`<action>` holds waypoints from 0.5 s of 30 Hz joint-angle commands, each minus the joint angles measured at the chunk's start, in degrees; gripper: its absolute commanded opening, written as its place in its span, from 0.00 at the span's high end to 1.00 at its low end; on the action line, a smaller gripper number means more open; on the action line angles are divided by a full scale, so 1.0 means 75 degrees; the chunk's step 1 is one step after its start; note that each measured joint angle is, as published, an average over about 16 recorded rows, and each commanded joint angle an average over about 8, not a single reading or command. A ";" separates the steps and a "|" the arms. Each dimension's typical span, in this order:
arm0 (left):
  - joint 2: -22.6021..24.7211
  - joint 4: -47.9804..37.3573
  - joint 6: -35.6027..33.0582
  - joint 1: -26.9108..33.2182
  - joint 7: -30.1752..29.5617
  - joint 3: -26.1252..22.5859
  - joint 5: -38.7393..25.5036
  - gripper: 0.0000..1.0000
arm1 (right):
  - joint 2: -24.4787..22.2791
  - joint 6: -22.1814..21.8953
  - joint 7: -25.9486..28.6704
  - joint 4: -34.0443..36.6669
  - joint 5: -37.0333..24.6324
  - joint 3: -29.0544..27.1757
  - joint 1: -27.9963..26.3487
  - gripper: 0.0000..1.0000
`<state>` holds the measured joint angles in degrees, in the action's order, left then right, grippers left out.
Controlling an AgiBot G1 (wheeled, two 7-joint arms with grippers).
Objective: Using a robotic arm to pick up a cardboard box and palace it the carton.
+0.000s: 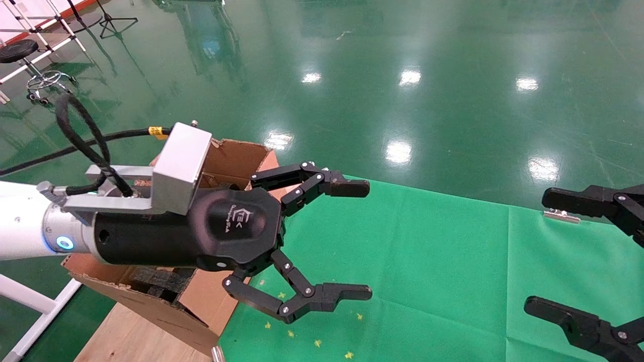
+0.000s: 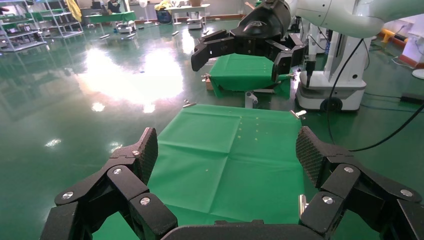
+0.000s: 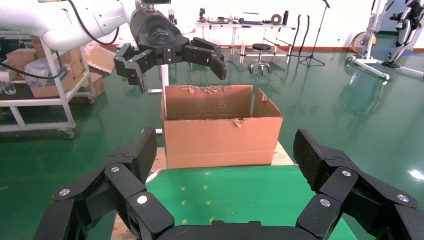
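My left robotic arm (image 1: 20, 226) reaches in from the left, and its gripper (image 1: 359, 240) hangs open and empty just past the carton's near corner, above the green cloth (image 1: 427, 261). The carton (image 1: 231, 161) is a large brown one with ragged flaps and black foam (image 1: 156, 281) inside. In the right wrist view the carton (image 3: 220, 140) stands at the table's end with the left gripper (image 3: 175, 70) above it. My right gripper (image 1: 546, 251) is open and empty at the right edge. The cardboard box is in view.
The carton rests on a bare wooden tabletop (image 1: 131, 332) beside the cloth. A metal clip (image 1: 561, 216) holds the cloth's far edge. A stool (image 1: 20, 50) stands on the green floor at far left. A cart with boxes (image 3: 45, 75) sits beyond the carton.
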<state>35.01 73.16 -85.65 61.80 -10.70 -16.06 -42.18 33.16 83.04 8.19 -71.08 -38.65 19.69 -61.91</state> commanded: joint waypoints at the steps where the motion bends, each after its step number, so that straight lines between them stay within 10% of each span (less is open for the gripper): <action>1: 0.0000 0.0000 0.0000 0.0000 0.0000 0.0000 0.0000 0.00 | 0.0000 0.0000 0.0000 0.0000 0.0000 0.0000 0.0000 0.00; 15: 0.0000 0.0000 0.0000 0.0000 0.0000 0.0000 0.0000 0.00 | 0.0000 0.0000 0.0000 0.0000 0.0000 0.0000 0.0000 0.00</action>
<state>35.01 73.16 -85.65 61.80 -10.70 -16.06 -42.18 33.16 83.04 8.19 -71.08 -38.65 19.69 -61.91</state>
